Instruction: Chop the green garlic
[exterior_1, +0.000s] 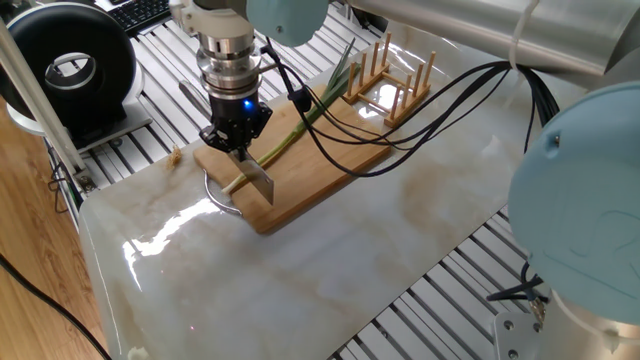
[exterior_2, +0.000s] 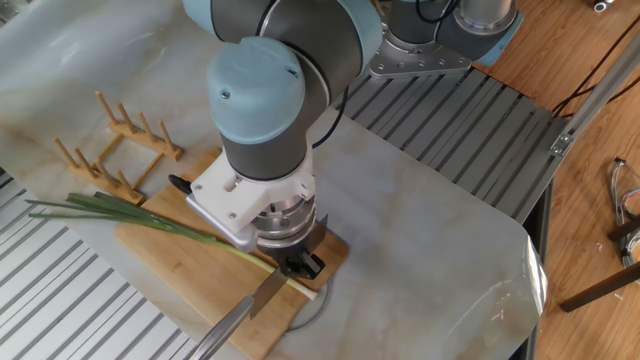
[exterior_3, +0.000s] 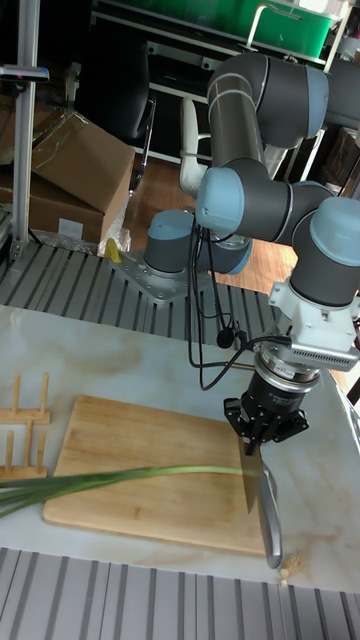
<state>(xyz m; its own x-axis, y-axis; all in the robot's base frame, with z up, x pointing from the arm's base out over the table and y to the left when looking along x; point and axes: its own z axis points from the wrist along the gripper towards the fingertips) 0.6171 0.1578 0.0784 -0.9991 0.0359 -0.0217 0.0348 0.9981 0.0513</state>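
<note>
- The pale marble-patterned surface (exterior_1: 330, 270) carried a rectangular wooden cutting board (exterior_1: 330, 165) near its far edge.
- A small wooden peg rack (exterior_2: 110, 150) stood just beside the board's end.
- The long thin green garlic stalk (exterior_2: 150, 220) lay lengthwise on the board, its dark leaves reaching past the board's rack end.
- The black gripper (exterior_1: 236, 135) had its fingers pinching a steel knife (exterior_1: 256, 177), blade upright, edge across the stalk's pale end.

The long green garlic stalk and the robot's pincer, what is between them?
The silver knife blade, held in the black pincer, reaches down to the green garlic stalk on the wooden board; tall view.
</note>
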